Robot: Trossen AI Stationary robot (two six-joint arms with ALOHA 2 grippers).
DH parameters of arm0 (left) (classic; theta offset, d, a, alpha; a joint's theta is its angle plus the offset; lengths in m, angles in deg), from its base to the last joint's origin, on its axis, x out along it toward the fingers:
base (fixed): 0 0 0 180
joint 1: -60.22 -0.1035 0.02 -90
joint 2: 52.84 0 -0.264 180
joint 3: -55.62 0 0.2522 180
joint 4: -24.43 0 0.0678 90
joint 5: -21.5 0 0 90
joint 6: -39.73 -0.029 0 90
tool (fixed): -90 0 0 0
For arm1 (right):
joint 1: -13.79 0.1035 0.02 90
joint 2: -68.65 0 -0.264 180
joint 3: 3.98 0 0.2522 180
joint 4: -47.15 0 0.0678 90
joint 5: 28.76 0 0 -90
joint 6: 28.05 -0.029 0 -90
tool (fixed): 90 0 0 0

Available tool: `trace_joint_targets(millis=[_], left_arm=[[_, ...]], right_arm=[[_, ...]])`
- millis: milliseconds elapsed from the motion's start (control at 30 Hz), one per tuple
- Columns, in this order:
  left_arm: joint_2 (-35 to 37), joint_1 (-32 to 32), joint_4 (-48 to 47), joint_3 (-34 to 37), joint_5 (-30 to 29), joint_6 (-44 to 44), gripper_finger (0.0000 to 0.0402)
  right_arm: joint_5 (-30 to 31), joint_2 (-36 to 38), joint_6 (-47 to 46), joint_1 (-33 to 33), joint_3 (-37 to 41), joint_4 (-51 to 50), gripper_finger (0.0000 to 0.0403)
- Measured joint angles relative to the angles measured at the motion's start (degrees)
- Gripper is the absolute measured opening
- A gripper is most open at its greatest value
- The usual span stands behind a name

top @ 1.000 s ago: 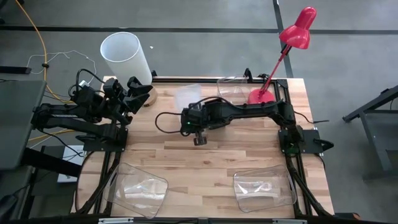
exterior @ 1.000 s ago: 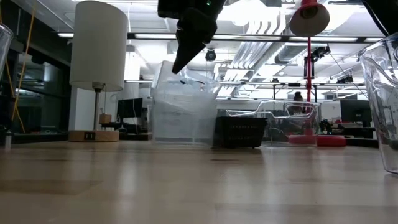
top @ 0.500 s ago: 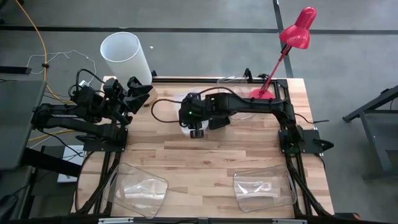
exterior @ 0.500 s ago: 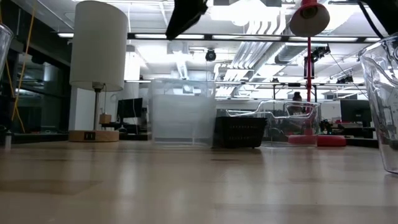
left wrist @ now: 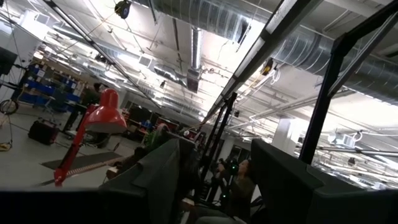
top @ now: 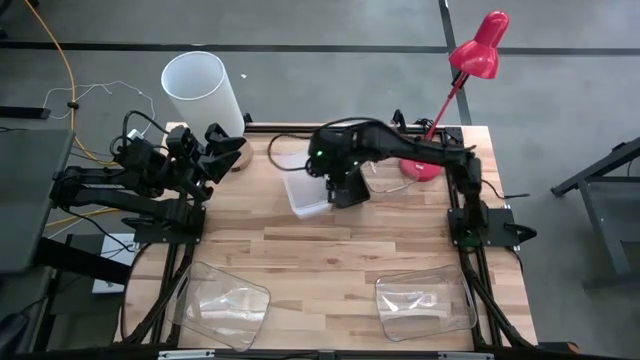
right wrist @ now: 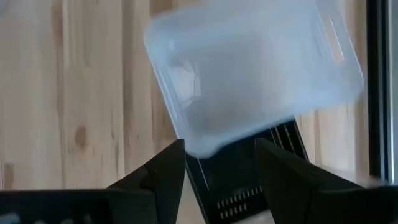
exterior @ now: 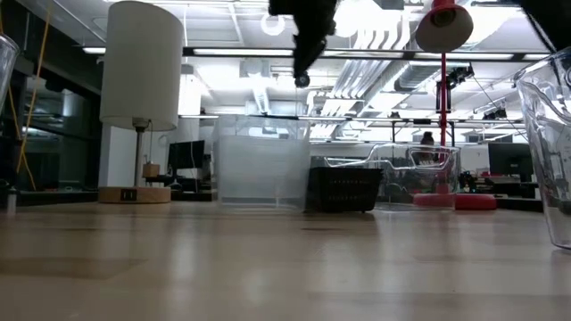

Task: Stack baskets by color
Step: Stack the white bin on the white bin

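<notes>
Although the frosted translucent white rectangular plastic basket (top: pixel 304 187) stands free on the wooden table (top: pixel 330 260), just beside the black perforated rectangular plastic basket (exterior: pixel 344 189) and well short of the red desk lamp (top: pixel 452 85), it looks light and thin-walled, likely to slide or tip at a nudge. Its smooth sides would probably slip between fingers, so the stiffer rim of a short wall seems the best place to pinch it. The right gripper (top: pixel 341 186) hangs above that white basket, its claw spread and holding nothing; the right wrist view looks down between its fingers (right wrist: pixel 163 169) onto the white basket and part of the black one beneath its edge. The left gripper (top: pixel 222 146) waits off to the lamp's far side, beside the white cylindrical lampshade (top: pixel 203 92), claw spread and empty.

Two larger clear rounded-corner plastic tubs (top: pixel 225 300) (top: pixel 423 303) sit apart at the table edge farthest from the lamp. Another clear tub (exterior: pixel 416 171) by the lamp's base is mostly masked by the right arm from above. The black basket is largely hidden there too, and whether it touches the white one I cannot tell.
</notes>
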Motion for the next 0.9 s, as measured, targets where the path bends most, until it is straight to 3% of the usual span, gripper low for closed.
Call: trace_joint_targets(millis=[133, 300, 433, 667, 900], left_arm=[[0.0, 0.0, -0.11, 0.01, 1.07, 0.0, 0.0186], [0.0, 0.0, -0.13, 0.01, 1.48, 0.0, 0.0186], [0.0, -0.02, -0.13, 0.01, 1.44, 0.0, 0.0186], [0.0, 0.0, -0.13, 0.0, 1.31, 0.02, 0.0186], [0.0, 0.0, -0.13, 0.01, 1.13, 0.02, 0.0186]], right_arm=[[-0.36, 7.08, -1.82, -1.97, 11.75, 5.78, 0.0181], [-1.36, 17.77, -8.49, -3.01, 33.18, 19.42, 0.018], [-1.32, 23.26, -16.63, -2.48, 45.35, 29.46, 0.015], [-0.35, 20.94, -23.44, 0.58, 51.3, 38.39, 0.0012], [1.48, 14.2, -24.37, 1.5, 49.51, 40.77, 0.0012]])
